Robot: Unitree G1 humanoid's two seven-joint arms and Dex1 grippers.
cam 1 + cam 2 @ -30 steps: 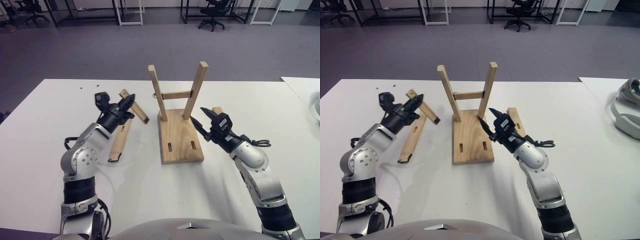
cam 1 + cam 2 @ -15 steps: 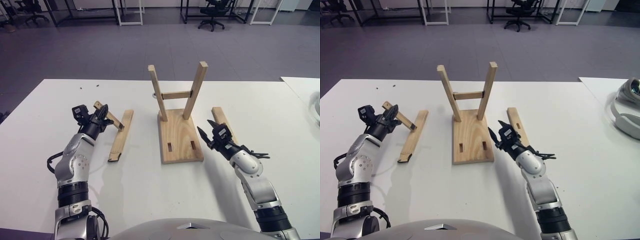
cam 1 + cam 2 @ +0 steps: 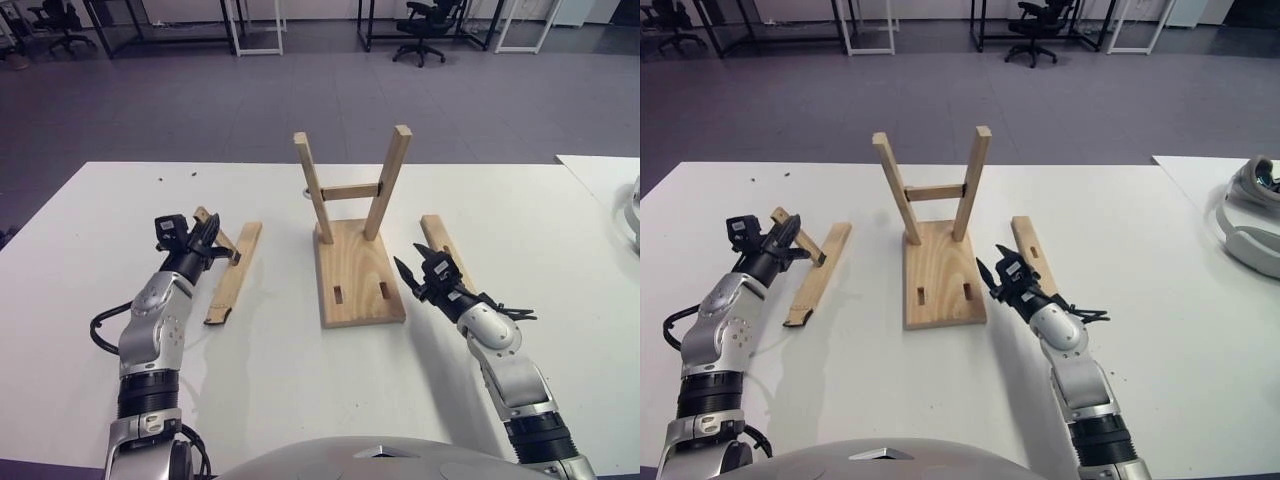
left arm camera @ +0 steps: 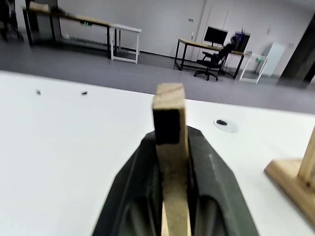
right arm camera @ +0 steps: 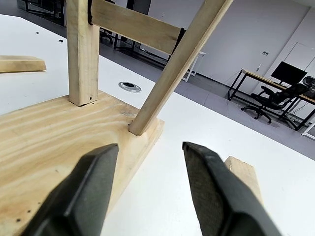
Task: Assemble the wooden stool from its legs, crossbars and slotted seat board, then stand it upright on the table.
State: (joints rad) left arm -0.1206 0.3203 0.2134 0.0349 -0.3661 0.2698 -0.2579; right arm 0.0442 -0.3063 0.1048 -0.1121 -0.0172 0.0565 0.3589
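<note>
The slotted seat board lies flat mid-table. Two legs stand up from its far end, joined by a crossbar. My left gripper is left of the board, shut on a short wooden bar with a dark end; the left wrist view shows that bar clamped between the fingers. A loose leg lies flat just beside it. My right gripper hangs open at the board's right edge, holding nothing. Another loose leg lies behind it on the table.
The white table has free room in front and at both sides. A white headset rests on a neighbouring table at the far right. A small round grommet sits in the tabletop behind the stool. Desks and office chairs stand far back.
My left gripper has pulled back to the left and lower, bringing the short bar's dark end down to the loose leg. My right gripper has drawn back from the stool's right leg toward the board's near right edge.
</note>
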